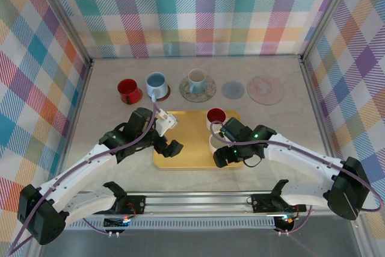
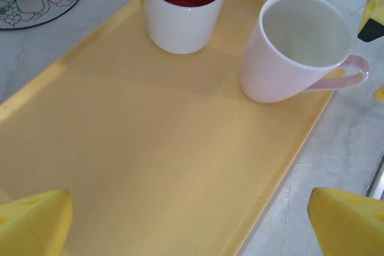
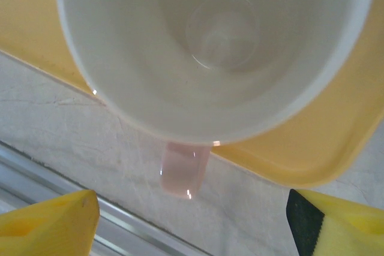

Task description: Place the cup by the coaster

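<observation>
A pale pink cup stands upright at the near right corner of the yellow tray, its handle sticking out over the tray's edge. My right gripper hovers open just above it, the handle lying between the two yellow fingertips without touching them; it is also in the top view. A white cup with a red inside stands on the tray behind the pink one. My left gripper is open and empty over the tray's left half. Empty grey and pink coasters lie at the back right.
At the back, a red cup, a blue cup and a light blue cup each stand on a coaster. Checked cloth walls close in the table on three sides. A metal rail runs along the near edge.
</observation>
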`<move>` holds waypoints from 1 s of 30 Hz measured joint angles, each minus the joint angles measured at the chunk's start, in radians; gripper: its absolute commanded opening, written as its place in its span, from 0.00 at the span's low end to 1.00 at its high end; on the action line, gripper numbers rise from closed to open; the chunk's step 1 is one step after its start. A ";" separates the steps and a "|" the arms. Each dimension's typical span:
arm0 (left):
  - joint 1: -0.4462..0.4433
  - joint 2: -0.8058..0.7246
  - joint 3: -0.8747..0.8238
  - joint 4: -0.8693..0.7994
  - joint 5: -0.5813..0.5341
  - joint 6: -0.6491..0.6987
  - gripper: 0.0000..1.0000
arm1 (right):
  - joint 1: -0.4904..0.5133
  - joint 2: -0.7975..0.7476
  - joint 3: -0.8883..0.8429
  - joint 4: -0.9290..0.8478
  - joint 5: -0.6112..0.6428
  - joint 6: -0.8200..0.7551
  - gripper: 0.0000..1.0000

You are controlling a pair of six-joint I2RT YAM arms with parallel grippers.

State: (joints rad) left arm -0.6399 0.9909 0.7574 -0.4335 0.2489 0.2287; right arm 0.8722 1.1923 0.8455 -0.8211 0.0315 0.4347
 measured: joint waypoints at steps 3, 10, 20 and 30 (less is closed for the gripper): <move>0.000 0.000 -0.010 0.002 -0.002 0.000 1.00 | 0.000 0.030 -0.005 0.036 0.009 0.009 0.76; 0.000 0.000 -0.023 0.019 -0.008 0.000 1.00 | 0.000 0.082 -0.021 0.093 0.014 0.026 0.68; 0.000 0.001 -0.023 0.019 -0.025 0.002 1.00 | 0.000 0.154 -0.021 0.134 0.023 0.037 0.53; 0.000 0.001 -0.023 0.019 -0.026 0.008 1.00 | 0.005 0.158 -0.022 0.145 0.045 0.035 0.43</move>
State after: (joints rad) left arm -0.6399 0.9920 0.7349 -0.4149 0.2226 0.2363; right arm 0.8776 1.3499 0.8234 -0.6758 0.0761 0.4698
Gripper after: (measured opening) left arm 0.996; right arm 0.445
